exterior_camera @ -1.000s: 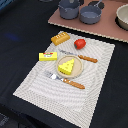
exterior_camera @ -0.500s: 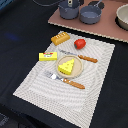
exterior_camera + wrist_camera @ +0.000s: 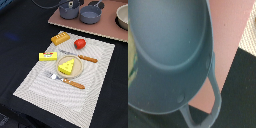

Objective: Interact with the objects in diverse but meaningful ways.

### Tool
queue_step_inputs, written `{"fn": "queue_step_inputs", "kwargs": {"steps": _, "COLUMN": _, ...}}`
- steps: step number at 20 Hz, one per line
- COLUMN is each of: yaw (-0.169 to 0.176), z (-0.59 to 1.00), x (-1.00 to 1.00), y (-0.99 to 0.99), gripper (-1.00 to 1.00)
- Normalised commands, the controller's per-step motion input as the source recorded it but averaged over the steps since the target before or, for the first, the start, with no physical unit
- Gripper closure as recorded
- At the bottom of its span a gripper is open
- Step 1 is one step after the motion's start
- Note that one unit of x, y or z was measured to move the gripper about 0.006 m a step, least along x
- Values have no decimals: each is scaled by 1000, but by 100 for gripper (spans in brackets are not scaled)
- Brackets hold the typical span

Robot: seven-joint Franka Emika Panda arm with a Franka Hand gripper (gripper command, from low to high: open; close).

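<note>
A yellow holed cheese wedge (image 3: 66, 65) sits on a small plate (image 3: 76, 74) in the middle of a striped placemat (image 3: 95, 90). On the mat behind it are a golden bread loaf (image 3: 60, 38), a red fruit (image 3: 80, 43) and a yellow box with red marks (image 3: 48, 56). A grey pot (image 3: 91, 15) stands on the pink surface (image 3: 115, 31) at the back, with a second grey pot (image 3: 67, 10) beside it. The wrist view is filled by a grey pot (image 3: 168, 45) and its loop handle (image 3: 215, 102), seen from very close. No fingers show there. Dark shapes at the exterior view's top edge are cut off.
A fork (image 3: 61, 79) and a knife (image 3: 82, 57), both with orange handles, lie on either side of the plate. A pale bowl (image 3: 123, 17) stands at the exterior view's far right. Dark cloth surrounds the placemat.
</note>
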Motion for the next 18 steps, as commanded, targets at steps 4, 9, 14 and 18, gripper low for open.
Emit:
{"fn": "queue_step_inputs", "kwargs": {"steps": 4, "yaw": 37, "z": -169, "x": 390, "y": 41, "gripper": -100}}
{"fn": "queue_step_inputs", "kwargs": {"steps": 9, "yaw": 34, "z": -211, "x": 262, "y": 49, "gripper": -100}}
{"fn": "queue_step_inputs", "kwargs": {"steps": 14, "yaw": 28, "z": -266, "x": 190, "y": 66, "gripper": -100}}
{"fn": "queue_step_inputs", "kwargs": {"steps": 18, "yaw": 35, "z": -268, "x": 162, "y": 99, "gripper": -100}}
